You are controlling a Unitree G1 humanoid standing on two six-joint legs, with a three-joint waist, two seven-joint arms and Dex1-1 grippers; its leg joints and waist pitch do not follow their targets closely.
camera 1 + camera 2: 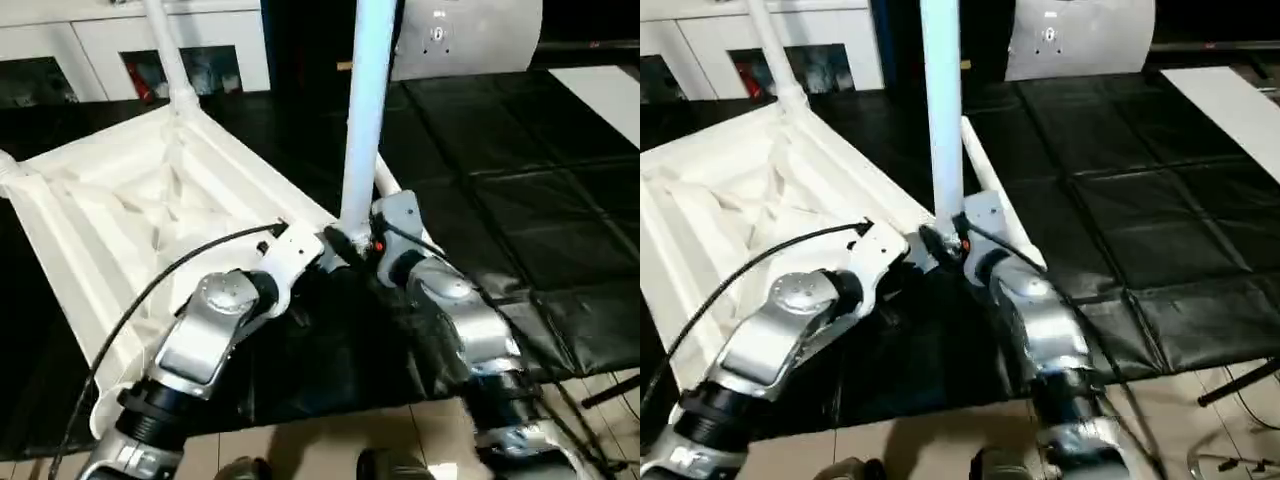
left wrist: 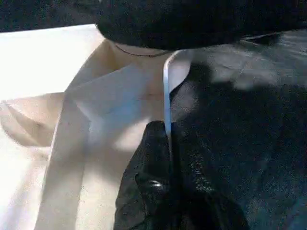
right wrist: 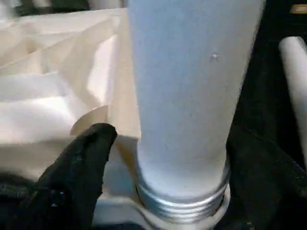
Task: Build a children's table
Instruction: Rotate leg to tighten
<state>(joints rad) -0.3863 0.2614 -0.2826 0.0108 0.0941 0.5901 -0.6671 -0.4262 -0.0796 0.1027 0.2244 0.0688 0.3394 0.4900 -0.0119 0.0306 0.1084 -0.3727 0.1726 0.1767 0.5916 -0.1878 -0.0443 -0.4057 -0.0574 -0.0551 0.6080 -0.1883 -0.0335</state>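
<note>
White cabinets stand behind the black-covered surface [image 1: 520, 230], and on that surface the children's table top [image 1: 130, 220] lies upside down, ribbed underside up.

Taking the near corner socket [image 3: 182, 211] as my landmark: a leg [image 1: 365, 120] stands upright in it, and in my right wrist view a band of thread is visible just above the socket's rim, so I judge this leg is not yet screwed fully home. My left tool [image 2: 158, 177] is clenched, its fingers pressed together against the top's edge rim just beside the socket, apparently steadying the top. My right tool [image 3: 158, 167] sits at the base of the leg with one black finger [image 3: 76, 172] beside it; it has let go of the leg.

Counting legs: one in the landmark socket, one [image 1: 165, 55] standing at the far corner, and one [image 1: 985, 180] lying on the surface just beyond the landmark leg. At the top's left corner a white stub [image 1: 8, 170] may be another leg, but it is cut by the picture's edge, so I cannot be sure. One top, three legs certain. By my judgement the build is roughly half done.
</note>
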